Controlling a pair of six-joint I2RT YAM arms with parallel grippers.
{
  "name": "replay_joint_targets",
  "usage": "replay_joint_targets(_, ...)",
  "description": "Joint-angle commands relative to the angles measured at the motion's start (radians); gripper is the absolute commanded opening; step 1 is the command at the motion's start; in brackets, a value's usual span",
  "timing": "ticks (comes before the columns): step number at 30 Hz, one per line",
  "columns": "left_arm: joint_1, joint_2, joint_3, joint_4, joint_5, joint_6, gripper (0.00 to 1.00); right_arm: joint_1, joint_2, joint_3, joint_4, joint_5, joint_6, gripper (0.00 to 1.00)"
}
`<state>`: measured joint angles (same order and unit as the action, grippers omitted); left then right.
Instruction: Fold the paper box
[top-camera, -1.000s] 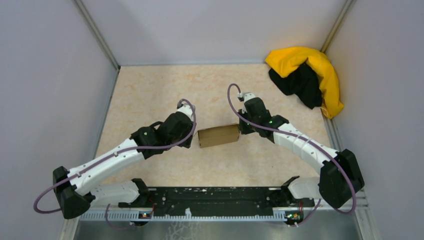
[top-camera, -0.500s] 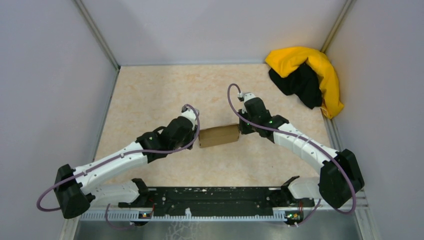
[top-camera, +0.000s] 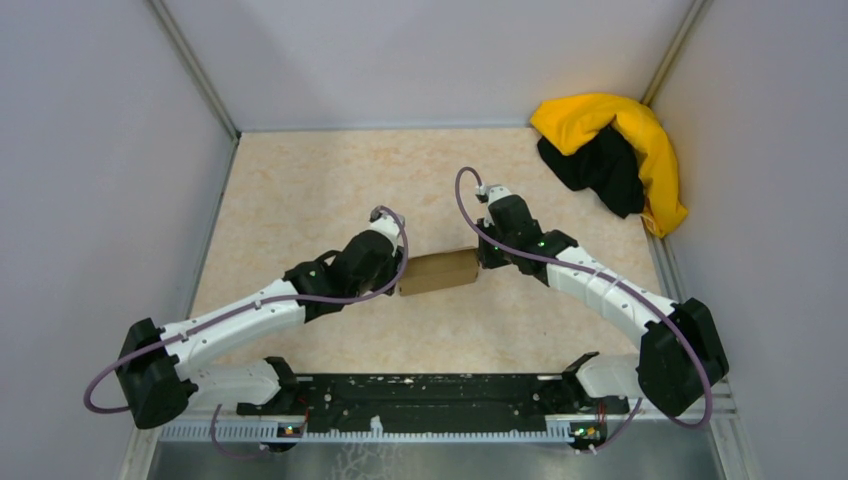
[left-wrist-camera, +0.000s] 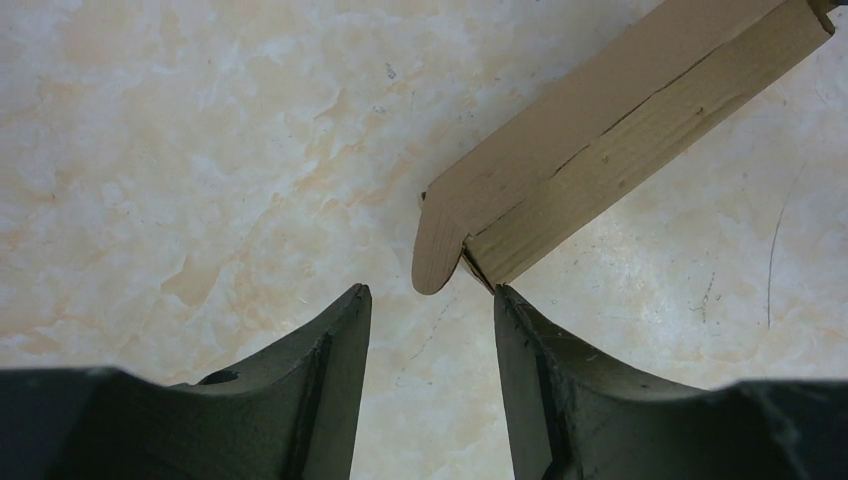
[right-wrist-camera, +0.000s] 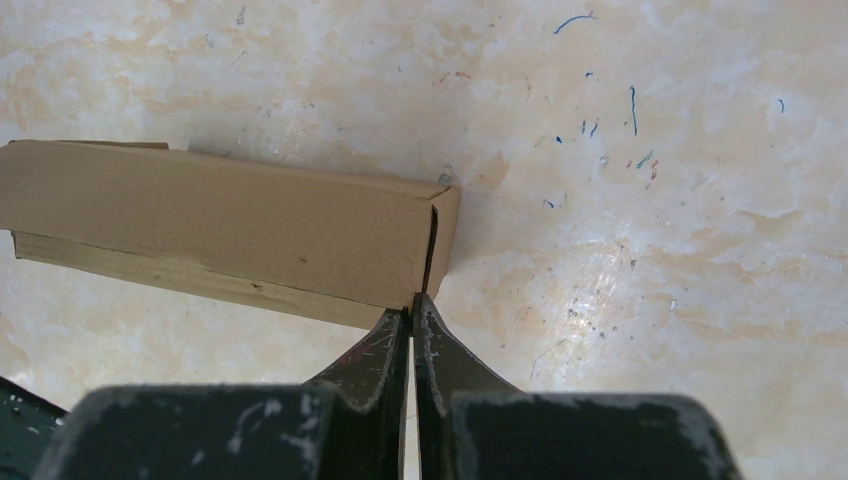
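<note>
Over the last second the left arm has swung in across the table toward the left end of the paper box, while the box and the right arm have kept their places. The box lies near the middle of the table, between the two wrists, already closed into a low, long shape.

In the left wrist view the left gripper stands part open with nothing between its fingers. A small rounded flap sticks out at the box's near corner, just ahead of the gap. The right gripper has its fingers pressed together on the thin cardboard, its tips pinching the near edge of the box at the right end corner.

The step in hand looks like tucking in that loose flap. To do it well, the right tips should keep their pinch so the light box cannot slide or turn. The left gripper should push the flap with one finger, low and square to the end face, so that it bends along its crease instead of crumpling. A slanted push would likely twist the box in the right tips.

The cardboard is plain brown, with no brand, label or writing to be read. Nor is there any on the yellow and black cloth in the far right corner.
</note>
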<state>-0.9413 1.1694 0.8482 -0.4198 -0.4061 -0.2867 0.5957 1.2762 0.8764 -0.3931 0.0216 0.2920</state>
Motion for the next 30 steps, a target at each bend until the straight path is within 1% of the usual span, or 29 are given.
replay_joint_targets(1,-0.007,-0.013,-0.005,0.051,-0.039,0.019,0.56,0.01,-0.024,0.001,0.011,-0.003,0.008,0.0)
replay_joint_targets(4,-0.007,-0.014,-0.01,0.066,-0.042,0.039,0.54,0.01,-0.022,-0.002,0.014,-0.008,0.01,0.0)
replay_joint_targets(11,-0.006,-0.008,-0.013,0.071,-0.04,0.046,0.43,0.01,-0.026,-0.002,0.016,-0.009,0.011,0.0)
replay_joint_targets(23,-0.01,0.005,-0.045,0.093,-0.034,0.033,0.41,0.01,-0.025,-0.002,0.017,-0.017,0.014,0.0)
replay_joint_targets(30,-0.01,0.017,-0.045,0.107,-0.048,0.032,0.33,0.01,-0.024,-0.004,0.02,-0.017,0.013,0.0)
